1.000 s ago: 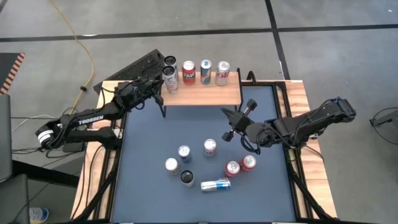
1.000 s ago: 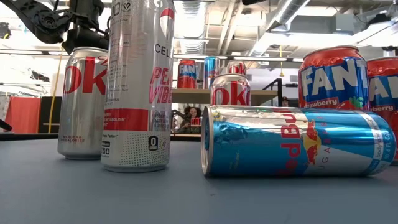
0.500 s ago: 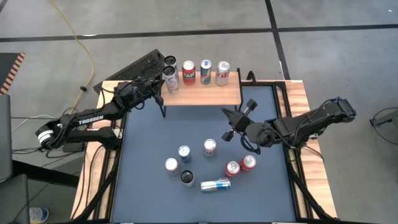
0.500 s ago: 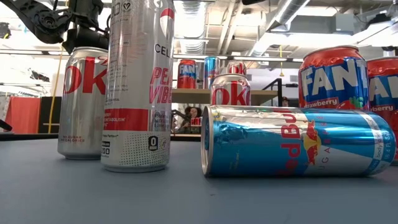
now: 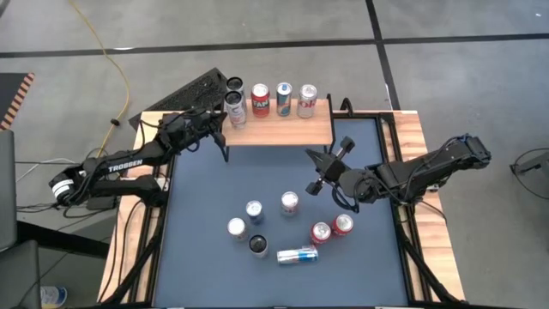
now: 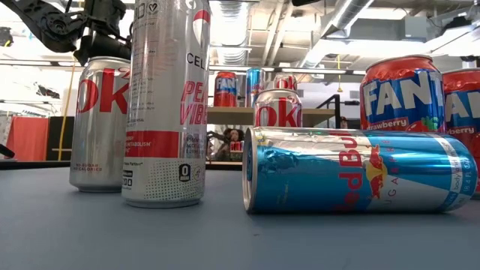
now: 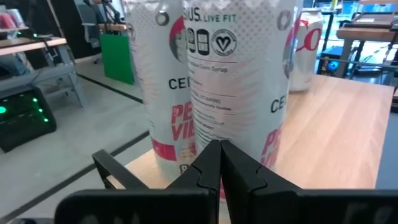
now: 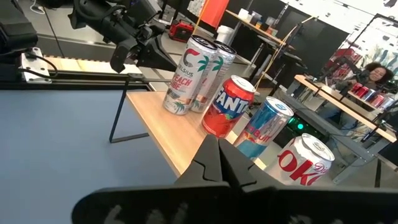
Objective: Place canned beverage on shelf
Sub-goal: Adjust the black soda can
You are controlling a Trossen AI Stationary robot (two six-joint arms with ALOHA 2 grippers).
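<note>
Left end effector (image 5: 216,121): at the shelf's left end, just beside the two tall Celsius cans (image 5: 233,101); the left wrist view shows its fingers (image 7: 208,168) clenched together in front of those cans, gripping nothing.
Right end effector (image 5: 327,167): over the bench's blue mat, right of centre, near the shelf's front edge; the right wrist view shows the fingers closed together and empty.
Shelf (image 5: 279,130): at the far side of the bench, carrying the two Celsius cans, a Fanta can (image 5: 260,99), a blue slim can (image 5: 284,99) and a Coke can (image 5: 307,100) in a row along its back.
Cans on the bench: six upright and one lying down, a cluster in the near middle; the nearest to the right end effector is the silver-topped can (image 5: 290,202), with two red cans (image 5: 333,228) nearer still and the lying Red Bull (image 5: 297,255) at the front.
Step in hand (my judgement): the left arm appears done beside its placed can; the next pick seems to fall to the right arm.
Doing it well: approach an upright can from the side with fingers wide, centre the body between them, close mid-height, lift straight clear of its neighbours.
Placement note: the back row looks nearly full, so the free front strip of the shelf is the likelier landing spot; set the can down flat before releasing.
</note>
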